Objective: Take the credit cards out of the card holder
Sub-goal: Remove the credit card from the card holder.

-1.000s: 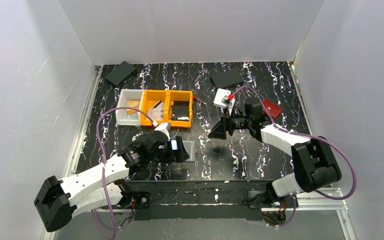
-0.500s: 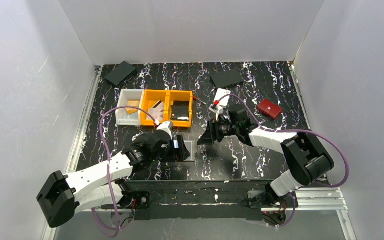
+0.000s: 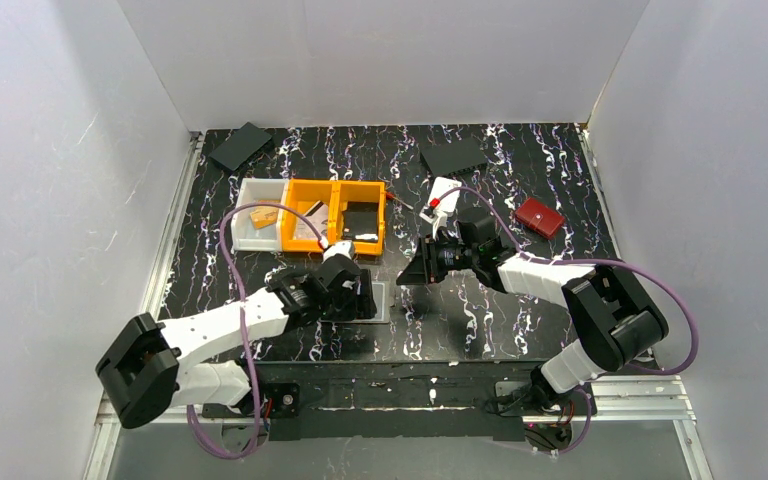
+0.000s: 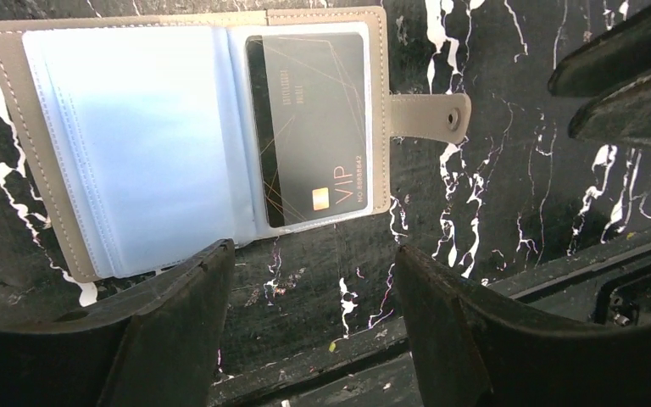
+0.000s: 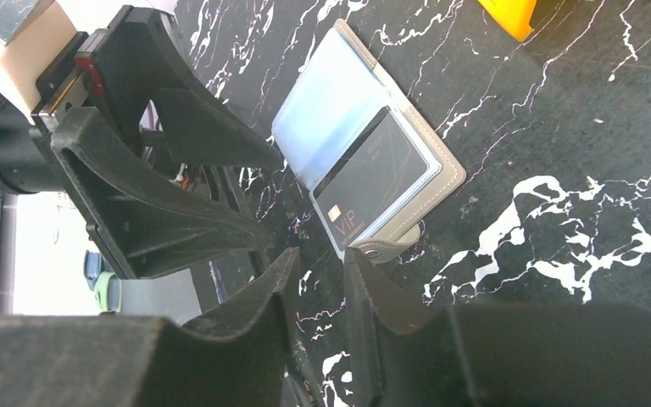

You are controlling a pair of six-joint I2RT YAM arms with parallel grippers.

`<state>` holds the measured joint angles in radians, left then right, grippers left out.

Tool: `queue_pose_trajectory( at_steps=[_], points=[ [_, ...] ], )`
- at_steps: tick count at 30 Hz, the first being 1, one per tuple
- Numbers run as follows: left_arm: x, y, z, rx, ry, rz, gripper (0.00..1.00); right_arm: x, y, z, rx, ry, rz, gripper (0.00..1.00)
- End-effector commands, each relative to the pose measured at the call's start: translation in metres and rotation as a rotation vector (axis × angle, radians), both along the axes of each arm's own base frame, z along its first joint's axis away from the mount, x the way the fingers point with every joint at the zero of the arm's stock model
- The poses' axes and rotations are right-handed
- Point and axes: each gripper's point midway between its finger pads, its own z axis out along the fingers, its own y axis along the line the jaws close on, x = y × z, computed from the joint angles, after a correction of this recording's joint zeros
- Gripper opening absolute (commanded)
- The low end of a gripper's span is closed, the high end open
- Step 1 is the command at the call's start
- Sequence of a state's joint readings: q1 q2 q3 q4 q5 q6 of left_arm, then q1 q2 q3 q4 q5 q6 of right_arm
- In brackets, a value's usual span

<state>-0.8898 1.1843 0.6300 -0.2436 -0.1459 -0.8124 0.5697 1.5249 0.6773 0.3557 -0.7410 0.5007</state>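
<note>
Fingers (image 4: 178, 331) of left gripper (image 4: 309, 259) stood apart, gripping nothing, at the edge of the card holder (image 4: 136, 136). Right gripper (image 5: 320, 259) had only a narrow gap, also empty, just beside the holder's snap tab (image 4: 428, 116). Holder lay open flat on the worktop (image 3: 520, 320) between both grippers, with a dark VIP credit card (image 4: 314, 127) in one sleeve. Behind were orange bins (image 3: 335, 190) holding a black item and cards, and a white bin (image 3: 250, 238) with a tan piece. White case (image 3: 445, 190) and red wallet (image 3: 539, 217) sat further right. Since earlier, both pairs of fingers narrowed, and the right arm swung left off the red wallet.
</note>
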Motion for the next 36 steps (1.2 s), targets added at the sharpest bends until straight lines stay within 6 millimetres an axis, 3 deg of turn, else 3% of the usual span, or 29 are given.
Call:
queue_pose_trajectory(
  at_steps=[1,10,16,22,27,31,36],
  points=[
    [0.006,0.003,0.008,0.107,-0.011,0.011,0.67,0.008,0.006,0.013,0.018,-0.043,0.012,0.32],
    [0.006,-0.011,0.008,0.095,-0.045,-0.065,0.59,-0.004,0.014,0.021,0.051,-0.039,0.048,0.3],
    [0.002,-0.017,0.01,-0.005,-0.092,-0.099,0.58,-0.013,0.027,0.009,-0.014,-0.071,0.048,0.32],
    [0.001,0.001,0.009,0.004,-0.124,-0.046,0.53,-0.013,0.032,0.009,-0.056,-0.138,0.038,0.32],
    [0.006,0.017,0.023,-0.013,-0.169,-0.004,0.5,-0.007,0.049,0.024,-0.073,-0.143,0.066,0.31],
    [0.009,0.023,0.029,-0.023,-0.173,0.014,0.45,-0.019,0.064,0.007,-0.122,-0.123,0.126,0.3],
    [0.013,0.022,0.023,-0.052,-0.154,0.025,0.38,-0.019,0.065,-0.008,-0.154,-0.117,0.112,0.3]
  ],
)
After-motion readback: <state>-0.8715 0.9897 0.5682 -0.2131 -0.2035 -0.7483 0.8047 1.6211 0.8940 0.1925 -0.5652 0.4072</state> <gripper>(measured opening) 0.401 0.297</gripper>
